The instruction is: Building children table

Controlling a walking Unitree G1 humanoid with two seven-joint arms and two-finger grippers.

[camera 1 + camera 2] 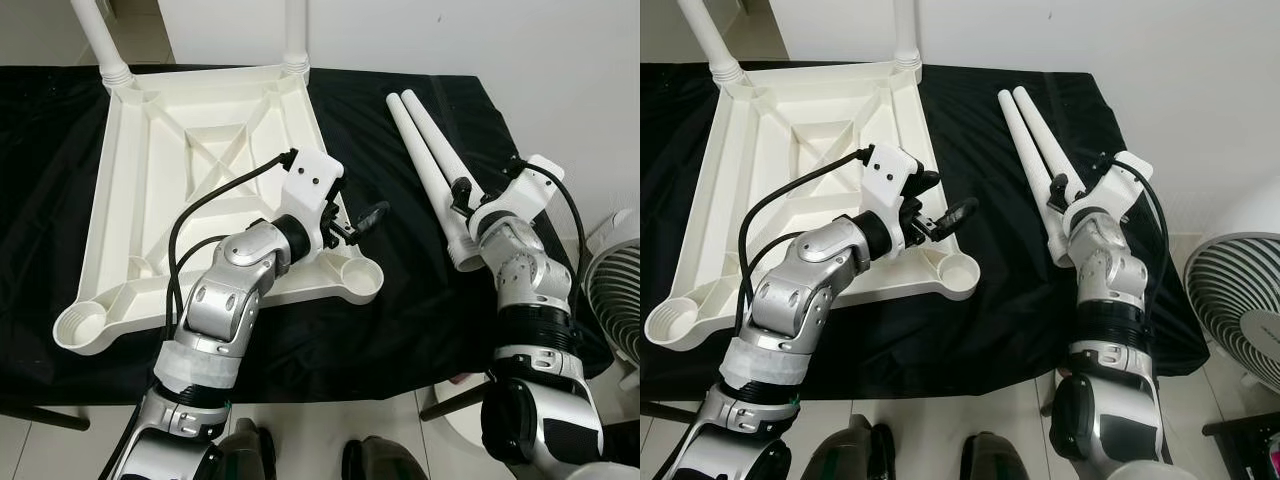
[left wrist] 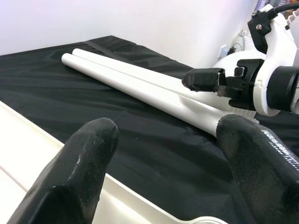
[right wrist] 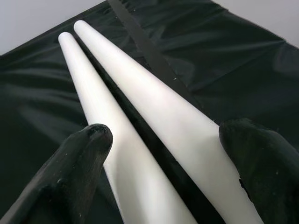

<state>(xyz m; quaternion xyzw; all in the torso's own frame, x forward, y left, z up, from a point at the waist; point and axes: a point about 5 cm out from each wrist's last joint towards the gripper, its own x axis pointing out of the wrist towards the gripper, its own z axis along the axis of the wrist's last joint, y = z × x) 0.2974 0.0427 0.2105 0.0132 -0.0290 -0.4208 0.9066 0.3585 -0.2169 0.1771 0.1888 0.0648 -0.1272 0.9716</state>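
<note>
The white tabletop (image 1: 200,190) lies upside down on the black-draped surface (image 1: 420,300), so its corner sockets face up for the legs. Two legs already stand in the far corners. The left claw (image 1: 362,222) hovers released, fingers spread, over the near corner socket (image 1: 358,272), which sits just below it, probably marking where the next leg goes. Two loose legs (image 1: 432,150) lie side by side, with a narrow gap between them, directly ahead of the right claw (image 1: 462,195). That claw is spread wide, straddling their thick ends and gripping nothing yet; I'd judge it is lining up to pick one.
</note>
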